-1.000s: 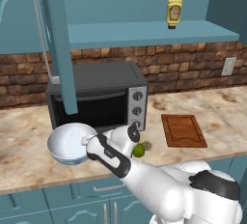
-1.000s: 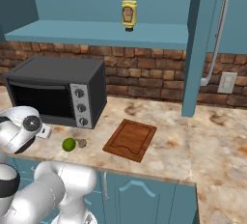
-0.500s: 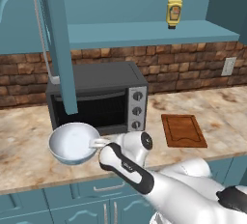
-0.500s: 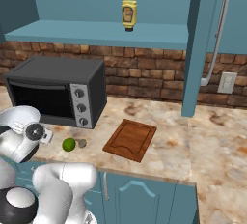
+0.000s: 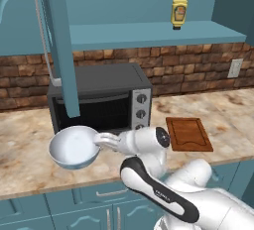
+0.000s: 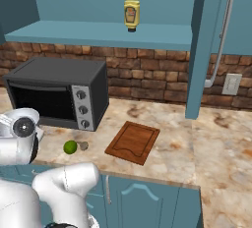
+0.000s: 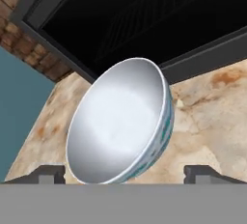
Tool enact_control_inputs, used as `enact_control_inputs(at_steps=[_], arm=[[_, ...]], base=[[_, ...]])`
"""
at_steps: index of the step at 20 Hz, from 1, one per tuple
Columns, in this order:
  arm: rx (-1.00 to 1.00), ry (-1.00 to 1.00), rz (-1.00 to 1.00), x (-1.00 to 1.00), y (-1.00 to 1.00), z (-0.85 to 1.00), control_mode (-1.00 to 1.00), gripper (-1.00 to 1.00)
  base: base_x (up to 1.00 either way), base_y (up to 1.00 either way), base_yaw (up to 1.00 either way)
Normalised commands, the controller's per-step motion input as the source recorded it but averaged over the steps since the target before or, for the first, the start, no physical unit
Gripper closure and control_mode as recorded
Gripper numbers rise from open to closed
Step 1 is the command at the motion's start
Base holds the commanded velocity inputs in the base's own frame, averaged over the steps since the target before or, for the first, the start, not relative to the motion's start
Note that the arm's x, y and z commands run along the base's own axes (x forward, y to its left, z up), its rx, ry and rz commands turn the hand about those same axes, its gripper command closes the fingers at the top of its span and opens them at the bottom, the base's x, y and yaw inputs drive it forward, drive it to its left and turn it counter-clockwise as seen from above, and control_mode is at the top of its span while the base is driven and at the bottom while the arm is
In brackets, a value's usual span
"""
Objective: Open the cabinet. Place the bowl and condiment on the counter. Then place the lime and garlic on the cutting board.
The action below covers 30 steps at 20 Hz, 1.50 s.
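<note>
Glossy white bowl (image 5: 74, 147), matt wooden cutting board (image 6: 133, 141), mottled polished stone counter (image 6: 216, 148), rough brick wall (image 6: 157, 79).

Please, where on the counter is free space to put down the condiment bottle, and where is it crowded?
Free: the counter right of the cutting board, toward the wall outlet. Also a strip between the board and the brick wall.
Crowded: in front of the toaster oven, where the bowl, the open gripper, the lime and the garlic lie close together.

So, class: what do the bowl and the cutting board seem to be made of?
Bowl: probably glazed ceramic; glossy white inside, blue-patterned outside.
Cutting board: looks like wood; matte reddish brown with a groove near its edge.
</note>
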Motion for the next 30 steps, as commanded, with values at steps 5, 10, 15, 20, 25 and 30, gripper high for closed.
enact_control_inputs(at_steps=[5,10,15,20,25,30], arm=[[0.0,0.4,0.0,-0.42,-0.39,1.0,-1.0,-1.0],[-0.01,0.36,0.0,-0.38,-0.74,0.94,-1.0,-1.0],[-0.11,0.12,0.0,-0.4,-0.89,0.77,-1.0,-1.0],[-0.27,-0.03,0.0,-0.14,-0.76,0.79,-1.0,-1.0],[-0.29,-0.18,0.0,-0.01,-0.64,0.91,-1.0,-1.0],[-0.27,-0.23,0.0,0.02,-0.65,0.77,-1.0,-1.0]], base=[[0.0,0.0,0.0],[0.0,0.0,0.0],[0.0,0.0,0.0],[0.0,0.0,0.0],[0.0,0.0,0.0],[0.0,0.0,0.0]])
